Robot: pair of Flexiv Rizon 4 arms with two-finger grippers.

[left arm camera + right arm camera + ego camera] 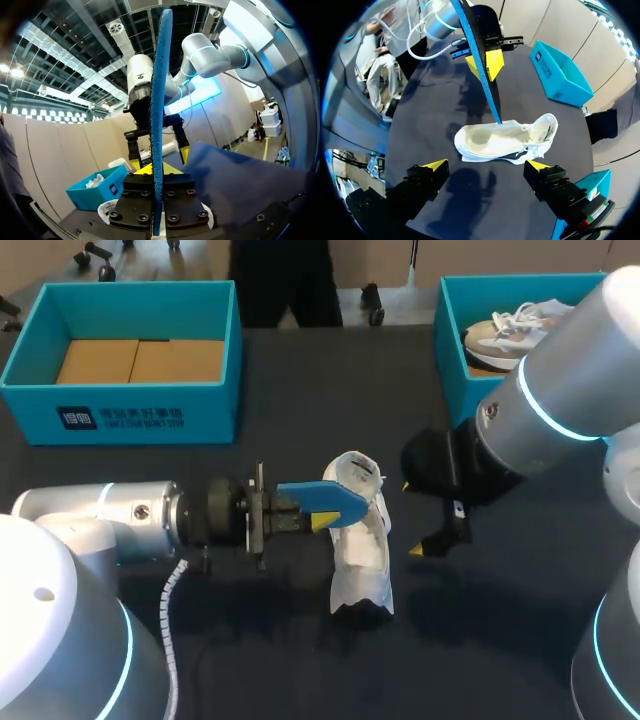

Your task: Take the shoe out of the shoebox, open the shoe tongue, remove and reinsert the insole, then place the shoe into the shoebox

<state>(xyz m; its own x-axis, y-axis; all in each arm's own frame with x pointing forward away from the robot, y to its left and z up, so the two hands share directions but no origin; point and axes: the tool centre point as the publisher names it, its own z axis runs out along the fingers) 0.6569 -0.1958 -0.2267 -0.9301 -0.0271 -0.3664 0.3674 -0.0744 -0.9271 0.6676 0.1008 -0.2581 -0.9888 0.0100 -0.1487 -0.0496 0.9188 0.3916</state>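
**Shoe** [360, 550]: white, lying on the dark bench [300, 670] near its middle, outside both boxes, with its opening towards the far side.

**Insole** [328, 498]: blue, held on edge, its free end at the shoe's opening (whether it touches cannot be told).

**Left tool** [312, 518]: clamped on the insole from two sides, just left of the shoe.

**Right tool** [415, 518]: fingers wide apart and holding nothing. It hangs just right of the shoe, which in the right wrist view lies ahead of the spread fingers, clear of both.

**Left shoebox** [130, 420]: teal, at the far left of the bench, with brown cardboard inside.

**Right shoebox** [455, 360]: teal, at the far right, with a second shoe [510, 330] in it.
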